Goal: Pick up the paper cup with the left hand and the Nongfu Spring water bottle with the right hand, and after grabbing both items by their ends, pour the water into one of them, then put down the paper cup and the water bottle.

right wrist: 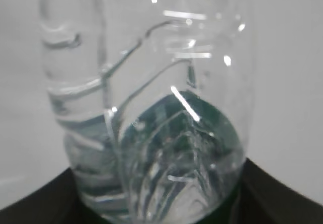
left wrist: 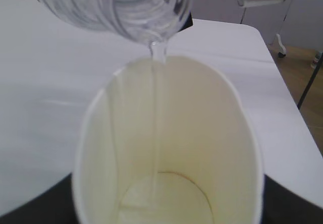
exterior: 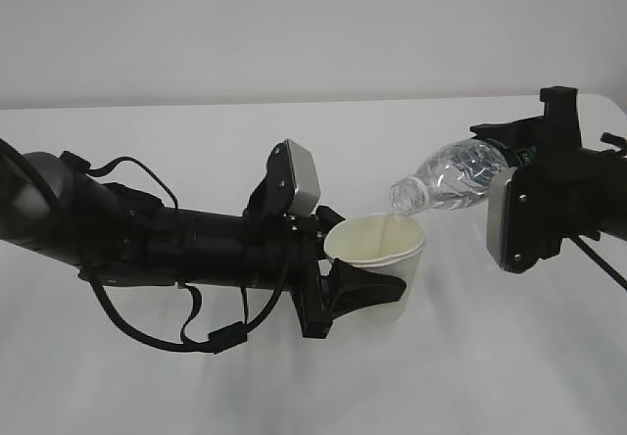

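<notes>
My left gripper [exterior: 372, 280] is shut on the paper cup [exterior: 380, 251] and holds it upright just above the table. In the left wrist view the cup [left wrist: 166, 133] fills the frame, cream inside, with dark fingers [left wrist: 290, 204] at its sides. My right gripper [exterior: 517, 153] is shut on the base end of the Nongfu Spring water bottle [exterior: 453, 176]. The bottle is tilted, with its mouth down-left over the cup's rim. A thin stream of water [left wrist: 155, 88] runs from the bottle's mouth [left wrist: 136, 12] into the cup. The right wrist view shows the ribbed clear bottle [right wrist: 151, 108] between black fingers [right wrist: 282, 196].
The white table [exterior: 294, 386] lies under both arms. In the left wrist view its right edge [left wrist: 282, 82] drops off to a brown floor with thin stand legs. The right arm's grey-white camera box [exterior: 509, 217] hangs right of the cup.
</notes>
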Controlling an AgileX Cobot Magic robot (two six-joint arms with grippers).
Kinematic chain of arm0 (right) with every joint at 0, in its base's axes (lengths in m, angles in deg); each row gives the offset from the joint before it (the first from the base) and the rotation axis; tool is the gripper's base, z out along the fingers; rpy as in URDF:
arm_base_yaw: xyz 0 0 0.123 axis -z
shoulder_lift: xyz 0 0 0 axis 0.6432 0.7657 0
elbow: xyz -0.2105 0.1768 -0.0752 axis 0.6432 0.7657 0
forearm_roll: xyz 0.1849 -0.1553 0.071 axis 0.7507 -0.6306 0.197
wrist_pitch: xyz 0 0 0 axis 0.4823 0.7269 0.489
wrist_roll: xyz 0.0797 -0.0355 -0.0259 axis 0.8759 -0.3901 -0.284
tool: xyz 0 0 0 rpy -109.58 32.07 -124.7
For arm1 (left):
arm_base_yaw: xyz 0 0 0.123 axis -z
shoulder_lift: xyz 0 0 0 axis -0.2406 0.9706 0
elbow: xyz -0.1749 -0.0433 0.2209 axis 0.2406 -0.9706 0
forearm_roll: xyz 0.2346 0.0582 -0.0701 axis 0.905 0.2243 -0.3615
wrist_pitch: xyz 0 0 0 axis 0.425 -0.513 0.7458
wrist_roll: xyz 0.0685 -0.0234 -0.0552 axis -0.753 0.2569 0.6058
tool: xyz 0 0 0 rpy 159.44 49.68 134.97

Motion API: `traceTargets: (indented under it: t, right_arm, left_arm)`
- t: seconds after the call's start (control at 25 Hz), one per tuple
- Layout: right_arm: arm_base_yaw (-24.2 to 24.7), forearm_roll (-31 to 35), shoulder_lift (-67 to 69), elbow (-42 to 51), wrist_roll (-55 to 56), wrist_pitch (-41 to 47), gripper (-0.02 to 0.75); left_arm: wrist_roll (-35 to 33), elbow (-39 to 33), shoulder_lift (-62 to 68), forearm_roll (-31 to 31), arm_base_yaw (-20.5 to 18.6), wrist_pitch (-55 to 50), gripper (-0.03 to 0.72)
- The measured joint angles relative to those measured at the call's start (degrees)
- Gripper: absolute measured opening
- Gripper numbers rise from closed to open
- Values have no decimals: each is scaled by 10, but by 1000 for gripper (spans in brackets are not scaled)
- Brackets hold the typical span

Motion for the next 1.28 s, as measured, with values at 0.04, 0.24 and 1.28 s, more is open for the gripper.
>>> traceTargets:
  t: [0.04,0.24,1.28]
  right_arm:
    - [0,0,0,0,-1,0,445]
    - [0,0,0,0,-2,0,445]
    - [0,0,0,0,-3,0,445]
  left_arm:
    - [0,0,0,0,0,0,424]
    - [0,0,0,0,0,0,421]
    - [0,0,0,0,0,-11,421]
